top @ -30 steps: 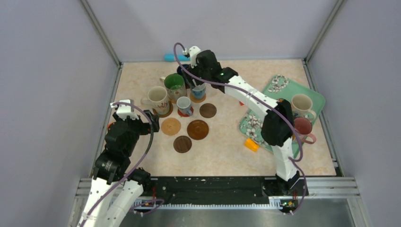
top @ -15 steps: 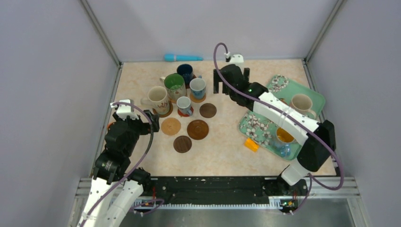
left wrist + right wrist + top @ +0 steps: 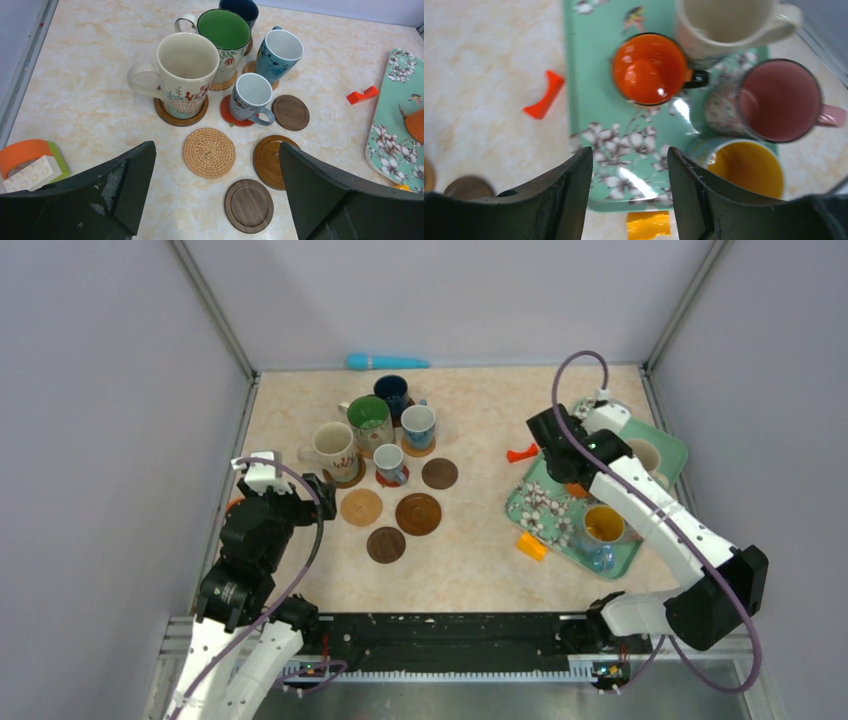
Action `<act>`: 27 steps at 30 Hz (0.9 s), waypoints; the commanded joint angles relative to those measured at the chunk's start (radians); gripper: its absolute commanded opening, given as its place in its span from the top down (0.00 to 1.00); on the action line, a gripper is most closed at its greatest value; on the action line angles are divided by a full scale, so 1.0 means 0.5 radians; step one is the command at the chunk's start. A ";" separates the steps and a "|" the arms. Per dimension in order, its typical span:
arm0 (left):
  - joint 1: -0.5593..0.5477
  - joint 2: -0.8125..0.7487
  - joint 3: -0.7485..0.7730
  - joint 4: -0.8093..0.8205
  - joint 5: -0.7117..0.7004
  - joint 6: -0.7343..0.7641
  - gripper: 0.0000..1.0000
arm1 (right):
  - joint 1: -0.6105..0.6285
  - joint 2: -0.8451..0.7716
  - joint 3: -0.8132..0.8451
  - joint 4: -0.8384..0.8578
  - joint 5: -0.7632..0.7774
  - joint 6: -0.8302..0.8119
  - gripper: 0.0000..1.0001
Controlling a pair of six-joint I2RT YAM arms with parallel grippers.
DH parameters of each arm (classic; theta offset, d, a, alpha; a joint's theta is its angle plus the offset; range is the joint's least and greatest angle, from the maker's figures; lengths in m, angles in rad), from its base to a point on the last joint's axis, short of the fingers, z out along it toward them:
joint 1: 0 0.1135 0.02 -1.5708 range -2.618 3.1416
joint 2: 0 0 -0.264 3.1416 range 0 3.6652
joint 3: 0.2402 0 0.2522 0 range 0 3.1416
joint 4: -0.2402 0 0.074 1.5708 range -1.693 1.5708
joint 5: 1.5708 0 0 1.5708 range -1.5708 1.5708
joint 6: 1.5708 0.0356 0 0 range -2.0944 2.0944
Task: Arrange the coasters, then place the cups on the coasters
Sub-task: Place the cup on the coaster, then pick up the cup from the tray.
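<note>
The right jaws are released with nothing between them, above the near end of the flowered tray (image 3: 589, 85). The orange cup (image 3: 650, 67) is at their 12 o'clock, the cream cup (image 3: 724, 20) at 1, the pink cup (image 3: 776, 100) at 2 and the yellow cup (image 3: 746, 170) at 3, making four cups on the tray. The left jaws are spread wide and empty above the counter (image 3: 470, 540). A woven coaster (image 3: 209, 152) lies at their 12 o'clock, a ridged coaster (image 3: 272, 161) at 1 and a small dark coaster (image 3: 248, 205) just below them. A fourth bare coaster (image 3: 291, 112) lies farther off. Beyond these, five cups each stand on a coaster: tall cream (image 3: 182, 75), green (image 3: 224, 37), dark blue (image 3: 239, 9), light blue (image 3: 280, 54) and small white (image 3: 250, 96). That makes nine cups and nine coasters. A stretch of bare counter separates the coasters from the tray, which lies near the wall at 3 o'clock.
</note>
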 commanded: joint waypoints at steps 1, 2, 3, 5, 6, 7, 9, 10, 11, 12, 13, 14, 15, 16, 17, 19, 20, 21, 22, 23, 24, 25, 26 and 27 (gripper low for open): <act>0.007 -0.012 -0.012 0.092 0.031 0.005 0.02 | -0.258 -0.142 -0.117 -0.458 0.002 0.530 0.44; 0.008 -0.011 -0.013 0.092 0.035 0.005 0.02 | -0.302 -0.165 -0.146 -0.492 -0.015 0.579 0.45; 0.008 -0.011 -0.010 0.092 0.036 0.005 0.02 | -0.329 -0.187 -0.167 -0.537 -0.029 0.659 0.45; 0.007 -0.009 -0.011 0.092 0.036 0.005 0.02 | -0.354 -0.227 -0.216 -0.602 -0.055 0.776 0.45; 0.008 -0.010 -0.013 0.092 0.033 0.005 0.02 | -0.359 -0.246 -0.244 -0.613 -0.075 0.814 0.45; 0.008 -0.007 -0.013 0.092 0.034 0.005 0.02 | -0.366 -0.259 -0.271 -0.613 -0.099 0.833 0.45; 0.008 -0.008 -0.014 0.093 0.036 0.005 0.02 | -0.373 -0.264 -0.318 -0.611 -0.160 0.852 0.45; 0.010 -0.006 -0.012 0.092 0.036 0.006 0.02 | -0.374 -0.262 -0.341 -0.611 -0.168 0.861 0.45; 0.007 -0.007 -0.013 0.091 0.035 0.007 0.02 | -0.375 -0.259 -0.372 -0.595 -0.176 0.868 0.45; 0.008 -0.006 -0.013 0.092 0.035 0.005 0.02 | -0.378 -0.255 -0.404 -0.571 -0.192 0.866 0.45; 0.010 -0.004 -0.013 0.095 0.037 0.005 0.02 | -0.376 -0.251 -0.439 -0.537 -0.211 0.864 0.45; 0.007 -0.005 -0.013 0.096 0.036 0.005 0.02 | -0.377 -0.257 -0.477 -0.470 -0.238 0.836 0.45; 0.010 -0.003 -0.012 0.096 0.037 0.005 0.02 | -0.378 -0.264 -0.535 -0.393 -0.265 0.790 0.45; 0.009 -0.002 -0.013 0.095 0.036 0.005 0.02 | -0.379 -0.273 -0.565 -0.286 -0.305 0.720 0.46; 0.008 -0.001 -0.011 0.095 0.035 0.005 0.02 | -0.376 -0.282 -0.609 -0.184 -0.343 0.644 0.46; 0.009 0.001 -0.013 0.093 0.035 0.005 0.02 | -0.379 -0.274 -0.682 -0.118 -0.373 0.633 0.49; 0.008 0.001 -0.012 0.092 0.034 0.007 0.02 | -0.378 -0.262 -0.710 -0.116 -0.370 0.658 0.50; 0.012 0.000 -0.016 0.092 0.034 0.008 0.02 | -0.379 -0.254 -0.726 -0.117 -0.364 0.667 0.52; 0.009 0.002 -0.015 0.091 0.031 0.008 0.02 | -0.379 -0.247 -0.736 -0.116 -0.358 0.669 0.54; 0.009 0.001 -0.015 0.092 0.028 0.007 0.02 | -0.378 -0.244 -0.744 -0.115 -0.353 0.669 0.56; 0.009 0.003 -0.014 0.092 0.028 0.009 0.02 | -0.379 -0.245 -0.749 -0.118 -0.345 0.661 0.60; 0.009 -0.001 -0.016 0.093 0.029 0.008 0.02 | -0.379 -0.250 -0.751 -0.117 -0.337 0.654 0.62; 0.008 0.004 -0.016 0.095 0.032 0.006 0.02 | -0.377 -0.258 -0.749 -0.117 -0.327 0.643 0.66; 0.010 0.005 -0.015 0.094 0.035 0.005 0.02 | -0.377 -0.272 -0.746 -0.116 -0.320 0.632 0.70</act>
